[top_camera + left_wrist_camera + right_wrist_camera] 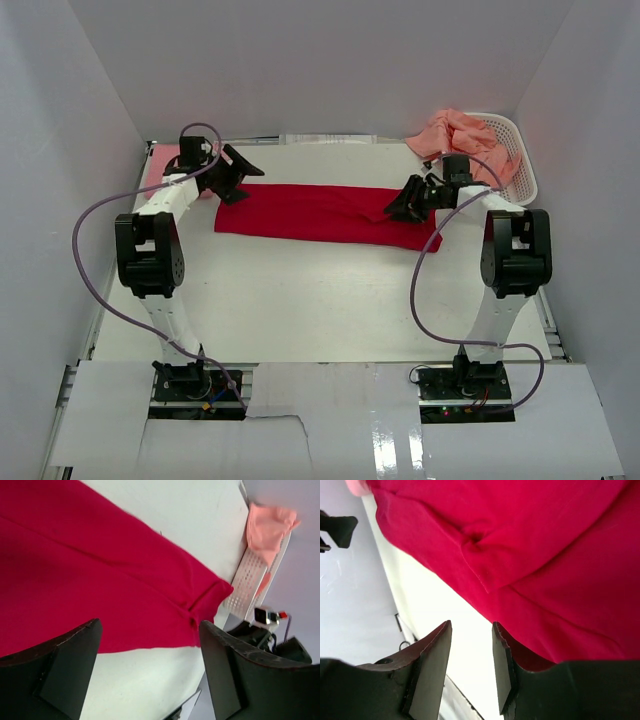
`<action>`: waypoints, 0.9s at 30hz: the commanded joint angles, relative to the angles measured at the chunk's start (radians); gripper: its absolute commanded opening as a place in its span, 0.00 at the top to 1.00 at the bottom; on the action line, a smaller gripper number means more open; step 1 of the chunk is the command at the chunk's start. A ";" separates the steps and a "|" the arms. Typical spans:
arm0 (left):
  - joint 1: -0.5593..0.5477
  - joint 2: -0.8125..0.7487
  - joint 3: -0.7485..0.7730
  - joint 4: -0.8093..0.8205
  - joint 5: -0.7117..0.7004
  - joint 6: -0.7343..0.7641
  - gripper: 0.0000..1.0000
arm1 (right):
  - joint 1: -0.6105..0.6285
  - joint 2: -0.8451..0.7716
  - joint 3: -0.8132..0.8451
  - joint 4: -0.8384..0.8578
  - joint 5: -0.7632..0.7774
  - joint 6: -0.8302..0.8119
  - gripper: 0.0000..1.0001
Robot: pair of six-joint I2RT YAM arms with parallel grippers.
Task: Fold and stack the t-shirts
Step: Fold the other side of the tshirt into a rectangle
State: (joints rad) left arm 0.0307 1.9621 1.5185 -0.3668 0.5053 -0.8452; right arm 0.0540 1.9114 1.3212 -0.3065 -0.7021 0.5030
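Folding the red t-shirt [320, 212], a long strip across the table [300, 300] | left gripper [240, 180] and right gripper [402, 205] both spread, empty, at its ends | you pinch each end squarely, then bring them together evenly

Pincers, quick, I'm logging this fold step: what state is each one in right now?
Left pincer: open, holding nothing, above the red t-shirt.
Right pincer: open, holding nothing, above the same shirt's other end.

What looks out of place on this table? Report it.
The salmon shirts lie crumpled, spilling over the rim of the white basket at the far right. The red shirt lies slightly askew, its right end rumpled.
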 commanded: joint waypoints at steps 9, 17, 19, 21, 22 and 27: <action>-0.068 -0.040 -0.080 0.072 0.108 0.037 0.02 | 0.060 0.083 -0.063 0.274 -0.105 0.186 0.54; -0.069 -0.023 -0.083 0.066 0.095 0.060 0.02 | 0.078 0.155 -0.010 0.253 -0.022 0.192 0.54; -0.069 -0.019 -0.083 0.065 0.095 0.060 0.02 | 0.081 0.159 -0.007 0.248 -0.007 0.190 0.54; -0.069 -0.008 -0.083 0.065 0.095 0.061 0.02 | 0.084 0.163 -0.002 0.250 0.016 0.192 0.54; -0.069 -0.008 -0.083 0.065 0.095 0.061 0.02 | 0.084 0.164 0.003 0.251 0.024 0.192 0.54; -0.069 0.004 -0.081 0.058 0.095 0.066 0.02 | 0.086 0.210 0.059 0.242 0.015 0.192 0.81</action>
State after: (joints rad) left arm -0.0406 1.9751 1.4384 -0.3138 0.5900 -0.7998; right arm 0.1333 2.0979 1.3125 -0.0746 -0.6922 0.6895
